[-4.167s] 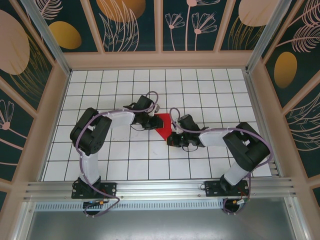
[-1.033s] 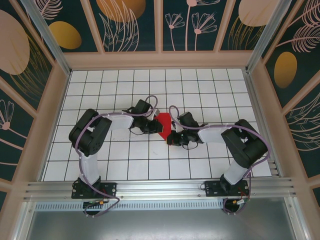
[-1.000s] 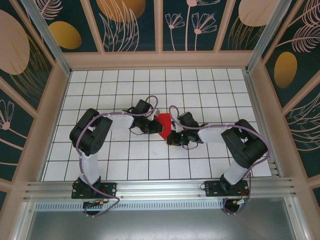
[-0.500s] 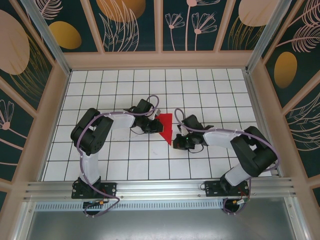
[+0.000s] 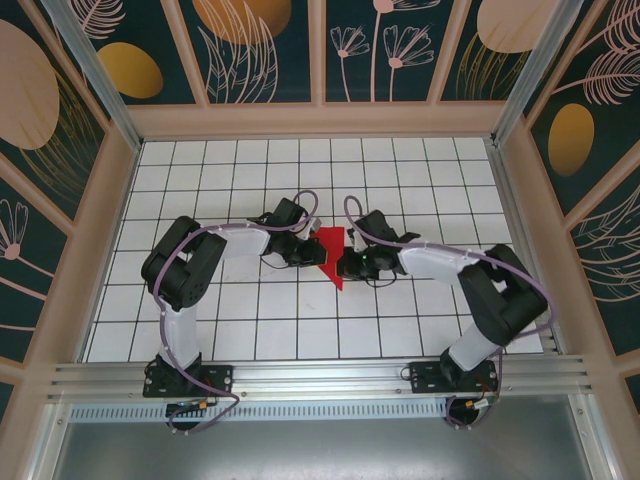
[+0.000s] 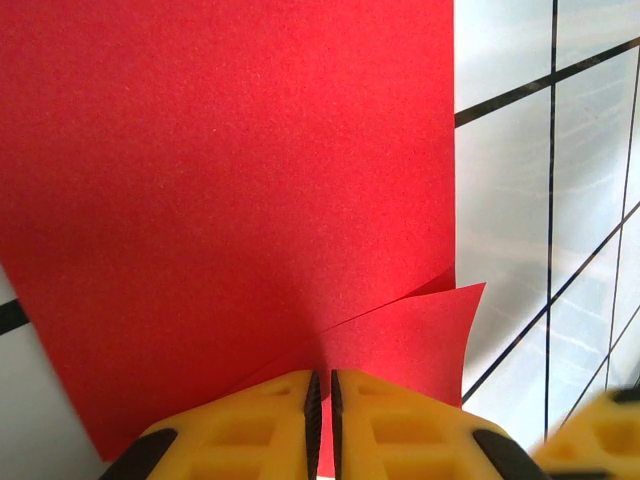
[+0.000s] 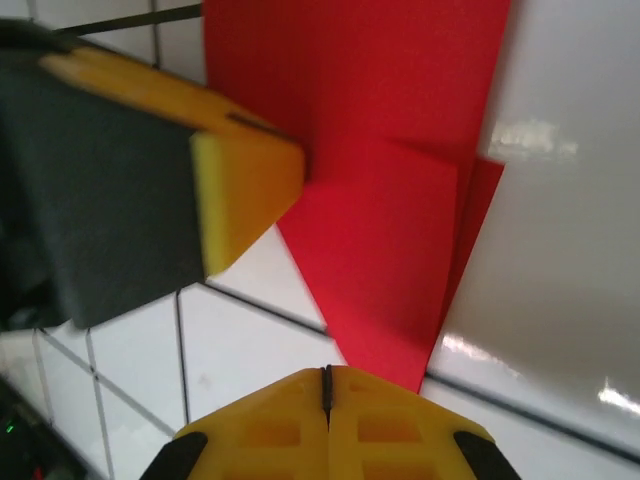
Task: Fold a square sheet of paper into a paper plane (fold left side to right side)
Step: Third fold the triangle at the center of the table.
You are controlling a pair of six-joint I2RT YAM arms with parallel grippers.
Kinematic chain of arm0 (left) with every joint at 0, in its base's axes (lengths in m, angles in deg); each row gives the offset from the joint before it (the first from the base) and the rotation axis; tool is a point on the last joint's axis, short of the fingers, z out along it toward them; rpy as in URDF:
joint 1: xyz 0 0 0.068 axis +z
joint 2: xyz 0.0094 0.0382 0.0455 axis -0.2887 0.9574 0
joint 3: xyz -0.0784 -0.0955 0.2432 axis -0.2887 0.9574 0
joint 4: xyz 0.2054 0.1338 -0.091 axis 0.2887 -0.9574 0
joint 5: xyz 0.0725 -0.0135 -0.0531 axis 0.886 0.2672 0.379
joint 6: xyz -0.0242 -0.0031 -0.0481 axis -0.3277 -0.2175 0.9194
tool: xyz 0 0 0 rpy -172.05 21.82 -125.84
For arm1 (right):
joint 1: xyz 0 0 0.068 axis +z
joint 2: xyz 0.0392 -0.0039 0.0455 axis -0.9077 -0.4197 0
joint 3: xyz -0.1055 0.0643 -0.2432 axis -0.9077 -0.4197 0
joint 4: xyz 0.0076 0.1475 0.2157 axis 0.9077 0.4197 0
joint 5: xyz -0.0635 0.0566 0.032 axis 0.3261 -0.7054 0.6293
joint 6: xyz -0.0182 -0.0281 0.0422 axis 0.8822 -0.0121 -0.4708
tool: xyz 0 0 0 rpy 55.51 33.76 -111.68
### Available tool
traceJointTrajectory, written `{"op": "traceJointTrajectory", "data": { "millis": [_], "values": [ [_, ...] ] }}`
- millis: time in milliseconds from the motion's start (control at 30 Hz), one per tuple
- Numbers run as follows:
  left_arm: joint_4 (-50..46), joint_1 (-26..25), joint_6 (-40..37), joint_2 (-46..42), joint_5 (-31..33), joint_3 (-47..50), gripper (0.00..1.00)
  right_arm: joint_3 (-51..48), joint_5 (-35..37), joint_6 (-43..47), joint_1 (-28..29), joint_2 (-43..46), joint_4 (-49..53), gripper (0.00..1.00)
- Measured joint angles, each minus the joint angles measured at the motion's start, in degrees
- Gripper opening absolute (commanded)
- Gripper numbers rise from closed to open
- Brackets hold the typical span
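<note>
The left pincer [image 6: 322, 385], slightly open, presses on the square sheet of paper [image 6: 230, 180]; right pincer [image 7: 326, 372], closed, sits beside its tip.

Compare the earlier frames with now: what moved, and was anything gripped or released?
The right end effector, shut, backed off to the right half a second ago and has swung back in against the red paper. The paper went from a wider patch to a narrow wedge pointing toward the arm bases. The left end effector stayed slightly open, resting on the paper's left side; no release seen.

Paper [image 5: 333, 250] on table [image 5: 250, 170]; left gripper [image 5: 317, 256] at its left edge, right gripper [image 5: 346, 267] at right
</note>
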Motion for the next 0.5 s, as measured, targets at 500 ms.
{"op": "traceJointTrajectory", "data": {
  "millis": [500],
  "values": [
    [0.00, 0.00, -0.02, 0.00, 0.02, 0.00, 0.17, -0.02, 2.49, 0.02, 1.20, -4.55, -2.21, 0.00]
  ]
}}
